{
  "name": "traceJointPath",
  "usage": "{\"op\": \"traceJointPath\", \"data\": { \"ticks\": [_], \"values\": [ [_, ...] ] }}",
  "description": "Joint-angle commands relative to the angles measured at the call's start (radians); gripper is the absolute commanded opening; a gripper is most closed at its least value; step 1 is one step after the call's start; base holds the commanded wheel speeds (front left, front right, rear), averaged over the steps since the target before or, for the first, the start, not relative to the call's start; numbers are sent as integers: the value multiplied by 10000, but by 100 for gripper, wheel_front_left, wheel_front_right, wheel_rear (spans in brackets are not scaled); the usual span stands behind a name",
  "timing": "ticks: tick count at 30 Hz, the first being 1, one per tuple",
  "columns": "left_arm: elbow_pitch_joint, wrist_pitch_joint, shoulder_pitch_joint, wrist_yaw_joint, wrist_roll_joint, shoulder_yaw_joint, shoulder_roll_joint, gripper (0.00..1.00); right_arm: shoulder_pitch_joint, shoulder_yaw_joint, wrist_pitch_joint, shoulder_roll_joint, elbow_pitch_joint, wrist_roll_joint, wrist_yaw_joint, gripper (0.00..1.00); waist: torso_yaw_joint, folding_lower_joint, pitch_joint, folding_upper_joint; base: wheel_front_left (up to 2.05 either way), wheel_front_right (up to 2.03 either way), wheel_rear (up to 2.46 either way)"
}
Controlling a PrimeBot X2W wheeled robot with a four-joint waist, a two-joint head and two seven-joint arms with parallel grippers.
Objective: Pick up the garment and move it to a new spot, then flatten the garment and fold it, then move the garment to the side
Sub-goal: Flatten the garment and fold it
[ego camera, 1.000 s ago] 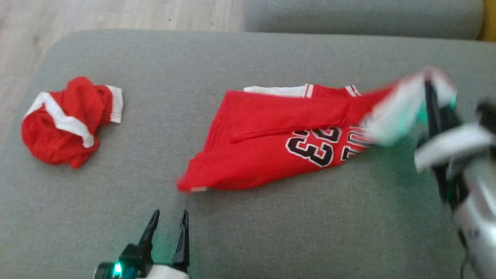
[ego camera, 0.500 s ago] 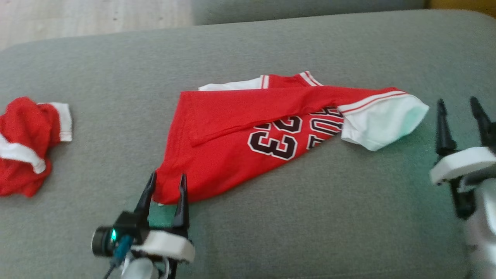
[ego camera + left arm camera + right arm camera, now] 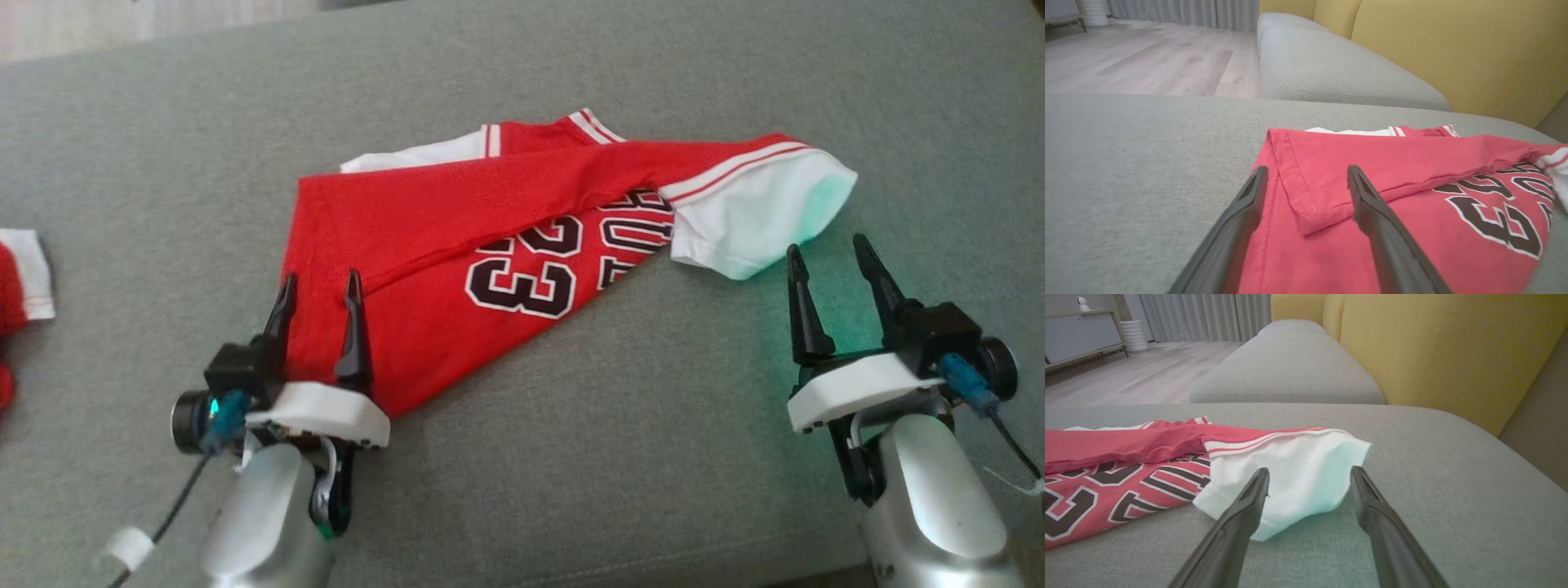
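Left gripper (image 3: pixel 320 278): dark fingers spread wide and empty over the garment's near-left corner. Closing here might catch only the top layer.
Right gripper (image 3: pixel 826 245): fingers wide apart and empty, just short of the white sleeve (image 3: pixel 759 220). A shallow bite could slip off the soft cuff.
Red jersey with black numerals (image 3: pixel 424 245): lies skewed mid-cushion on the grey fabric sofa seat (image 3: pixel 571 457). Uneven pulls would likely drag in creases.
Doubled-over red flap (image 3: pixel 1306 192): may stay trapped if not opened first.
Crumpled red-and-white cloth (image 3: pixel 16 286): well apart to the left. A sideways move could run into it.
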Motion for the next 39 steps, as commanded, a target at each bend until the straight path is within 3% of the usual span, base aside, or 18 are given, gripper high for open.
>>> {"op": "traceJointPath", "data": {
  "ticks": [1,4,9,11,16,17,18,20,21,28,39],
  "values": [
    [-128,-51,-330,-55,-114,316,68,100,-53,240,-63,65,-315,72,2,100,-139,-2,133,0,0,0,0],
    [811,-51,-865,-331,-595,250,68,100,-40,302,-63,106,-307,177,2,100,-310,-2,263,0,0,0,0],
    [1660,-51,-1105,-391,-965,-24,68,100,-42,189,-63,128,-282,219,2,100,-413,-2,296,0,0,0,0],
    [1946,-51,-1134,-431,-1137,-202,68,80,-39,160,-63,135,-259,227,2,100,-423,-2,293,0,0,0,0],
    [2278,-51,-1255,-612,-1562,-650,68,80,-44,155,-63,153,-203,297,2,100,-383,-2,301,0,0,0,0],
    [2310,-51,-1283,-625,-1595,-704,68,75,-52,170,-63,156,-191,321,2,100,-376,-2,305,0,0,0,0],
    [2332,-51,-1314,-643,-1622,-751,68,67,-63,182,-63,158,-181,343,2,100,-369,-2,309,0,0,0,0],
    [2291,-51,-1394,-673,-1636,-799,68,29,-91,209,-63,163,-165,392,2,100,-358,-2,319,0,0,0,0],
    [2165,-51,-1436,-658,-1597,-766,68,2,-103,216,-63,165,-157,426,2,100,-345,-2,322,0,0,0,0],
    [1320,-51,-1170,-576,-1351,-550,68,0,102,33,-63,172,-13,571,2,100,15,-2,-98,0,0,0,0],
    [-896,-51,593,-496,-1154,-373,68,0,1186,16,-63,177,354,958,2,100,1370,-2,-1612,0,0,0,0]
  ]
}}
